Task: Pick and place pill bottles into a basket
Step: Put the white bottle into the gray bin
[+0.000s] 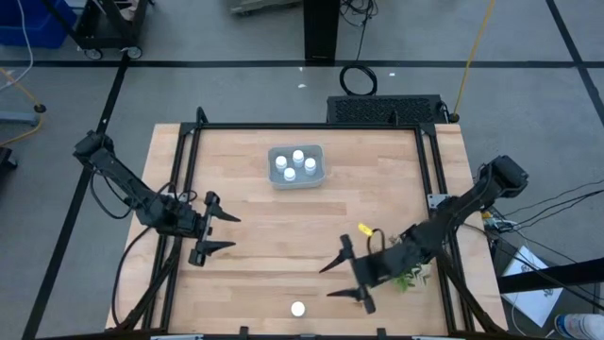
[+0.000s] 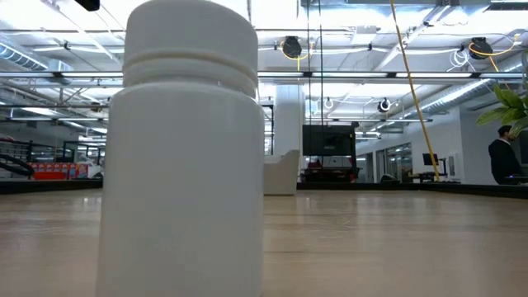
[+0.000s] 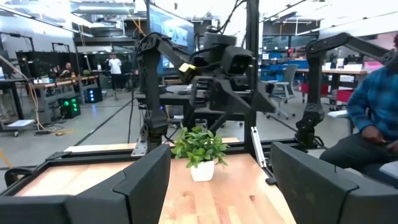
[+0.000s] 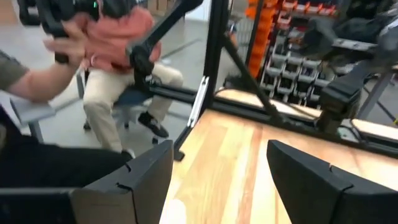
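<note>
Wooden table (image 1: 283,227), unlabelled pill bottle (image 1: 298,309)

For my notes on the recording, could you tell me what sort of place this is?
Probably a robotics lab or open workshop: a wooden table in a black frame, another robot arm on a bench behind, and parts bins on racks.

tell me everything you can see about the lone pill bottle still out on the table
The lone pill bottle is a small white cylinder, plastic by its look, with a ridged round cap. It stands upright on the wooden table near the front edge, far from the basket. Nothing touches it; the right gripper is nearest, open.
</note>
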